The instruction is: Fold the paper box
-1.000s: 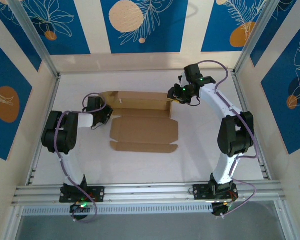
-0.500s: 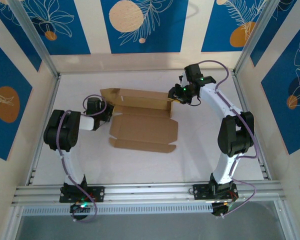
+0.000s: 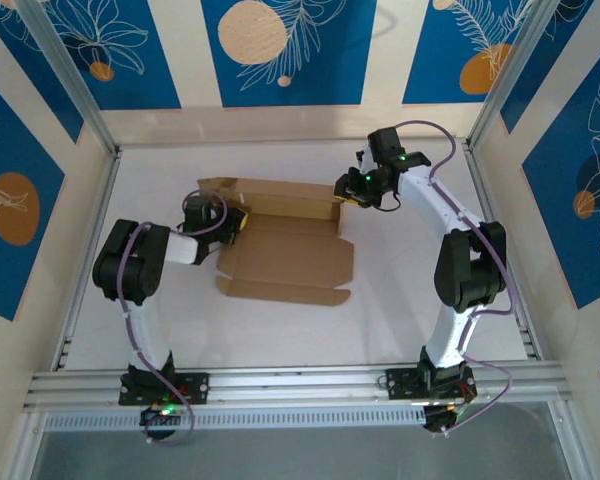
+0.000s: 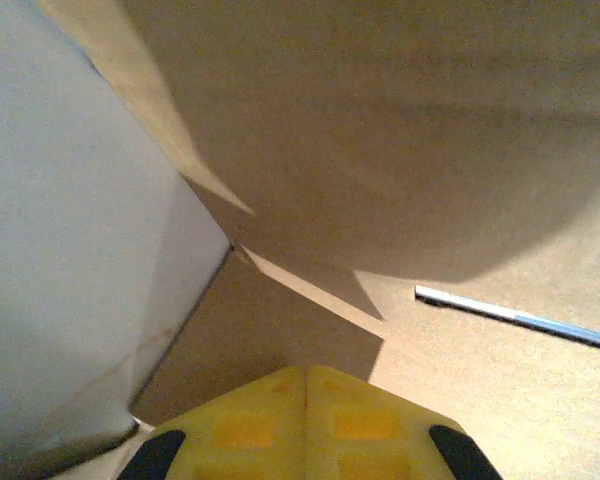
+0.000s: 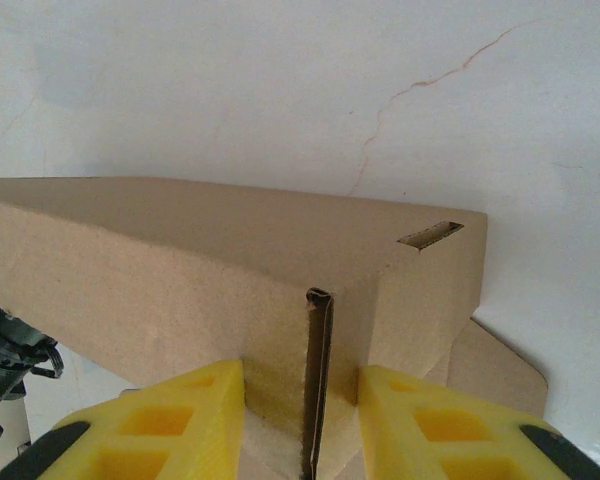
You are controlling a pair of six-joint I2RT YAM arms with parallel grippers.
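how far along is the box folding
Done: the plain brown cardboard paper box has its far wall standing. In hand: the right gripper clamps that wall's right corner; the shut left gripper pokes into the left end. Left: the near panel lies flat, unfolded.

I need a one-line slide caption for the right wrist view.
Right gripper clamps a raised corner of the paper box beside one slot.

The paper box point(image 3: 285, 255) is showing plain brown against the white tabletop point(image 3: 400, 310). The left gripper point(image 4: 305, 375) and the right gripper point(image 5: 302, 378) are showing yellow fingers with black patches. The walls point(image 3: 320, 50) are wearing blue panels and cream stripes, with white-outlined leaves and orange and peach discs.
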